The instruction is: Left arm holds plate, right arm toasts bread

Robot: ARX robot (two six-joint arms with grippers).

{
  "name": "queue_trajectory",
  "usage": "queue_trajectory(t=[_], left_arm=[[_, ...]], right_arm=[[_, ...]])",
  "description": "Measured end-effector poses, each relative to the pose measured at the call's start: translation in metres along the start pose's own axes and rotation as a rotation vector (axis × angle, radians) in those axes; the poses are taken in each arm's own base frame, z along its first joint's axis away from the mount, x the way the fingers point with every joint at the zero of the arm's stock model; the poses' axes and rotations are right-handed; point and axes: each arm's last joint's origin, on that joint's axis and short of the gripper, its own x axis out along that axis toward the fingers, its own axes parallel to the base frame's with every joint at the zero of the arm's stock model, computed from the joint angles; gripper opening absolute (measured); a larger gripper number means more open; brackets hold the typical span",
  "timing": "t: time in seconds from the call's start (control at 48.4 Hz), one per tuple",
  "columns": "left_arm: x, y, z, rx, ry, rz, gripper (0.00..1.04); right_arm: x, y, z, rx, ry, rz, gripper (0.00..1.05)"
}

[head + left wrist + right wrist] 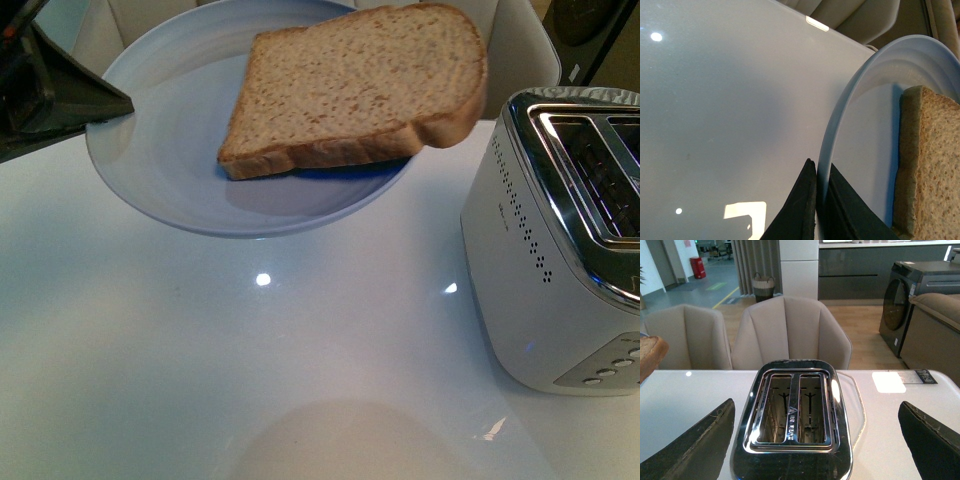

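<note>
Jaws of your left arm [821, 165] are pinched together on the rim of the plate [170, 160], one on its inner face and one on its outer face. The arm reaches in from the left edge of the front view. Your right arm [816, 405] hangs over the toaster [790, 415] with its jaws spread wide, holding nothing.

Count what you have: two beige chairs [790, 330], one toaster with two slots, both empty, one plate, and one slice of bread [360, 85]. The bread lies flat on the plate, toward its right side. A rounded corner of the slice hangs past the rim toward the toaster, which stands on the right, apart from the plate.

Behind the chairs, the room shows you a wooden floor, a dark front-loading machine [900, 305] and a basket [763, 287]. The surface [300, 380] is white and glossy, with small spots of lamp light on it.
</note>
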Motion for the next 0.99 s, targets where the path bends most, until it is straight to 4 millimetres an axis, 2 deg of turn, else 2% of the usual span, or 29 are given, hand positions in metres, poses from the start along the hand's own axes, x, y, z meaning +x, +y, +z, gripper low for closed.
queue_trajectory(t=[0.641, 0.993], left_arm=[[0.005, -0.046, -0.018, -0.031, 0.038, -0.056, 0.03], [0.004, -0.048, -0.018, -0.041, 0.034, -0.059, 0.03]], right_arm=[[0.000, 0.000, 0.000, 0.000, 0.000, 0.000, 0.96], [0.000, 0.000, 0.000, 0.000, 0.000, 0.000, 0.96]])
